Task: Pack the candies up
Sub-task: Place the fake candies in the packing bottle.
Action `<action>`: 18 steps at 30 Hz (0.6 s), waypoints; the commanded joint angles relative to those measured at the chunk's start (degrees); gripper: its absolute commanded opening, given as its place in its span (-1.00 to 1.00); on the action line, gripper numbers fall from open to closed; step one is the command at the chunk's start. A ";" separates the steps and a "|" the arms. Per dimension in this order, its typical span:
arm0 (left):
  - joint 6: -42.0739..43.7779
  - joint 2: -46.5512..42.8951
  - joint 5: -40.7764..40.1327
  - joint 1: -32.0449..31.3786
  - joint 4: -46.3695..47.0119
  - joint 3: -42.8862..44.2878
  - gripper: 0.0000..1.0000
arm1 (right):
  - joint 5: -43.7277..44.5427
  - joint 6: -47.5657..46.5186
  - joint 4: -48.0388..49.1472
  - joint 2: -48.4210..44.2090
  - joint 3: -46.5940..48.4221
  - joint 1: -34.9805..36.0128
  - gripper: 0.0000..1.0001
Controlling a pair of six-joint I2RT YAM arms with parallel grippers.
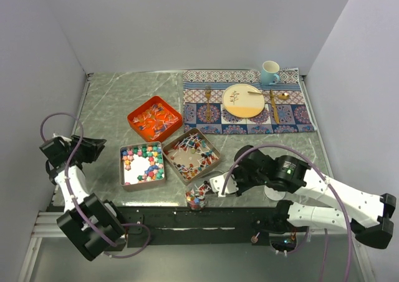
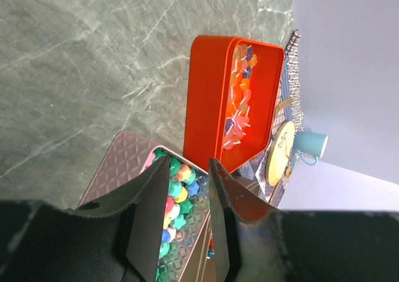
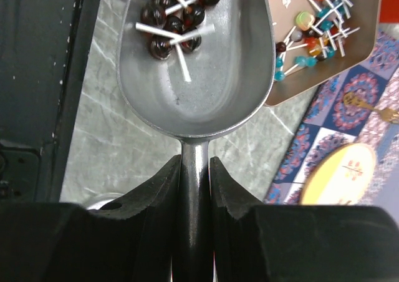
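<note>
Grey-green marbled stone forms the table, which is closed in by plain pale walls. No lettering can be read anywhere; the only mark made out is a thin plant-like motif on the cream plate, which is set on a patterned placemat with gold cutlery and a light blue mug.

The candies are spread over three trays at the middle of the table. Orange, pink and purple lollipops on white sticks are piled in the orange tray. Chunky pink, green, yellow, blue and orange lumps are ringed around the white floor of the silver tray, whose outer wall is embossed with diamonds. Lollipops on white sticks, with red, teal and yellow heads, are scattered in the brown tray. More mixed sweets are seen in a small clear jar at the near edge.

The right gripper is clamped on the handle of a metal scoop, in whose bowl several dark lollipops lie. The scoop is held just beside the jar. The left gripper is held at the far left with its jaws parted and nothing between them.
</note>
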 commanded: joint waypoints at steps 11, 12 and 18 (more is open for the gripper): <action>-4.18 -4.45 3.09 0.16 6.27 -3.82 -0.26 | 14.12 0.64 -10.73 8.31 13.01 12.41 -1.00; -4.35 -4.53 3.18 0.16 6.44 -3.82 -0.26 | 14.74 0.73 -11.09 8.76 13.53 12.94 -1.00; -5.93 -4.97 4.23 0.07 7.14 -4.17 -0.26 | 18.61 2.75 -11.88 12.54 15.73 13.56 -1.00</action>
